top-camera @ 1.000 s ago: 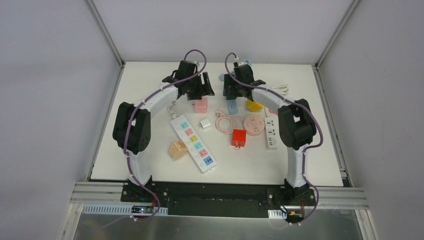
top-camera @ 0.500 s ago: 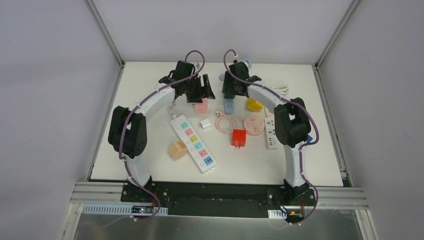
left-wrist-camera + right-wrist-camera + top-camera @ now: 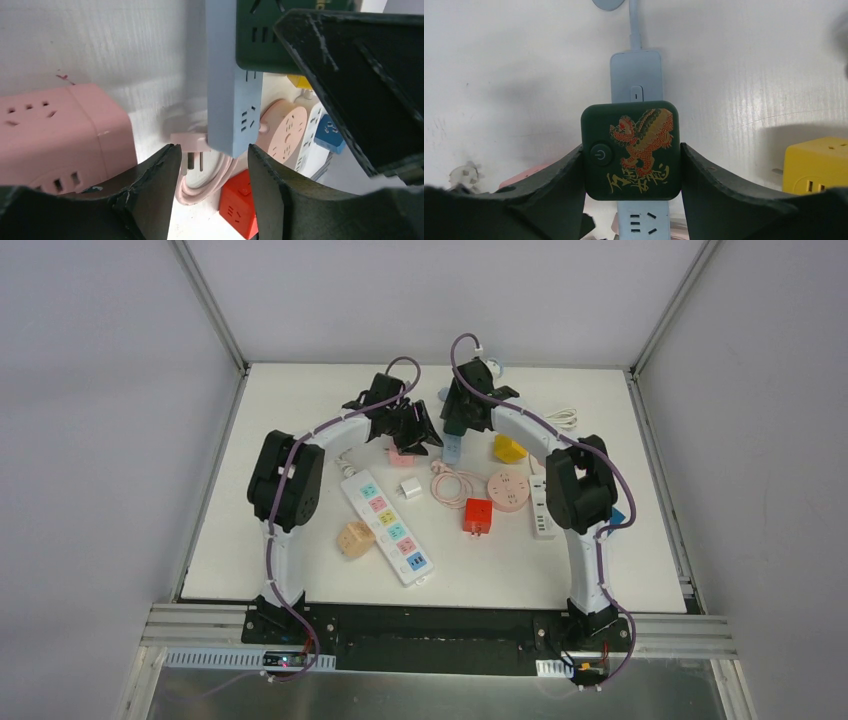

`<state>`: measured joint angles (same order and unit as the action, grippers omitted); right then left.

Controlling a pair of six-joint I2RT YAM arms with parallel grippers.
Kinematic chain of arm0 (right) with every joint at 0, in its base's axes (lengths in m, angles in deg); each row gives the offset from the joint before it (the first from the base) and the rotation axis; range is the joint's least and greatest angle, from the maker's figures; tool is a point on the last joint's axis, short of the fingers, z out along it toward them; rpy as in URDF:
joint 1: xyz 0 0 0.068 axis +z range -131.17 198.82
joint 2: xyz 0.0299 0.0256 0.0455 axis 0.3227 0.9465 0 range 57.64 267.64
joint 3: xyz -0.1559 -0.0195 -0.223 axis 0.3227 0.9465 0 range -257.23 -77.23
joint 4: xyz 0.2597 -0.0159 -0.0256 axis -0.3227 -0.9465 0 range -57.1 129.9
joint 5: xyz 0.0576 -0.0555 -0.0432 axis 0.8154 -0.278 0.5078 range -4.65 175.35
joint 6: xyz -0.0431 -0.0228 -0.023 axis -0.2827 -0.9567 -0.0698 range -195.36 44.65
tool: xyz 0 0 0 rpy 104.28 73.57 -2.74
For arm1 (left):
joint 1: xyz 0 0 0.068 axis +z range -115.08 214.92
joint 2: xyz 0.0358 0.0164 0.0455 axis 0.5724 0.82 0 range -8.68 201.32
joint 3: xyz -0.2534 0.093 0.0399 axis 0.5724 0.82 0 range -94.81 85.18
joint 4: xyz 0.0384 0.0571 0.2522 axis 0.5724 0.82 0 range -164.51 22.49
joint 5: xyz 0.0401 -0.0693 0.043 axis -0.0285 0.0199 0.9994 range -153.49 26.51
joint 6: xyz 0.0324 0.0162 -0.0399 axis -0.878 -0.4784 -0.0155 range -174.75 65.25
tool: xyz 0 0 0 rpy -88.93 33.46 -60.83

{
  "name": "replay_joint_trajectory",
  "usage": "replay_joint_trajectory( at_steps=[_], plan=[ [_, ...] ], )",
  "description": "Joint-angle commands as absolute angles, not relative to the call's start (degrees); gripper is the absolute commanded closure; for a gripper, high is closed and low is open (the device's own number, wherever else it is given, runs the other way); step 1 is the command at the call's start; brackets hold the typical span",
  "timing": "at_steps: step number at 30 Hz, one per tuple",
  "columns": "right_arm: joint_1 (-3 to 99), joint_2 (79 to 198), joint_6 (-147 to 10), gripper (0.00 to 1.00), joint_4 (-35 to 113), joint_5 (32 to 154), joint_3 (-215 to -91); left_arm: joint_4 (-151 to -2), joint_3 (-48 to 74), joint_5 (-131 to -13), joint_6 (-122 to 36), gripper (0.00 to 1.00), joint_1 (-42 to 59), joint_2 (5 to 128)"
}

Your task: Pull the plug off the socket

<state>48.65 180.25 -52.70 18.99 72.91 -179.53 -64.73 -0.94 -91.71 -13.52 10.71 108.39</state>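
A dark green square plug with a gold and red dragon print sits plugged into a light blue power strip. My right gripper is shut on the plug, one finger pressed on each side. In the top view the strip hangs tilted below that gripper. My left gripper is open just short of the strip's free end. Its right finger does not touch the strip yet, and a gap shows on the left side. The green plug sits at the top of the left wrist view.
A pink cube socket lies beside my left gripper. Nearer lie a white strip with coloured sockets, a white charger, a pink coiled cable, a round pink socket, a red cube and a yellow cube.
My left arm swung right from the pink cube towards the blue strip's end and its jaws narrowed. The right gripper closed on the green plug, and the strip shifted left.
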Motion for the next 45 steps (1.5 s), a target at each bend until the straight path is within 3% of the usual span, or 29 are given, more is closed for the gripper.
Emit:
replay_joint_trajectory(
  at_steps=[1, 8, 17, 20, 24, 32, 34, 38, 40, 42, 45],
  plan=[
    [48.8, 180.7, -47.6, 0.61, 20.3, 72.4, -181.3, -69.3, -6.1, -91.8, -9.7, 0.47, 9.9, 110.5],
    [48.3, 185.4, -45.7, 0.66, 17.9, 71.9, -186.9, -62.7, -15.4, -90.4, -9.5, 0.55, 10.0, 118.4],
    [47.1, 188.2, -44.7, 0.65, 19.3, 76.1, -189.5, -58.8, -19.8, -90.8, -8.6, 0.71, 10.0, 123.6],
    [47.0, 188.7, -44.5, 0.60, 19.2, 76.6, -189.5, -57.8, -20.0, -90.7, -8.8, 0.74, 10.0, 124.7],
    [47.0, 189.2, -44.9, 0.45, 18.9, 76.8, -189.4, -53.8, -21.0, -90.2, -8.4, 0.75, 9.8, 126.7],
    [47.0, 191.4, -49.1, 0.36, 14.3, 72.9, -192.9, -49.9, -22.2, -91.2, -7.5, 0.76, 9.6, 129.2],
    [47.1, 191.2, -49.4, 0.46, 14.3, 73.5, -193.0, -49.6, -22.7, -91.7, -7.2, 0.76, 9.5, 129.3],
    [47.3, 190.2, -50.0, 0.86, 14.0, 75.8, -194.7, -49.3, -23.0, -92.4, -6.6, 0.78, 9.4, 129.4],
    [47.4, 189.1, -50.1, 0.99, 14.1, 77.5, -195.3, -49.8, -22.7, -93.4, -6.0, 0.78, 9.4, 129.3],
    [47.4, 187.6, -49.6, 1.00, 14.7, 79.5, -195.2, -50.3, -22.5, -94.3, -6.2, 0.75, 9.4, 128.6],
    [47.4, 185.3, -49.4, 1.00, 16.3, 81.6, -194.4, -48.8, -22.5, -92.7, -8.5, 0.58, 9.4, 126.9]
  ],
)
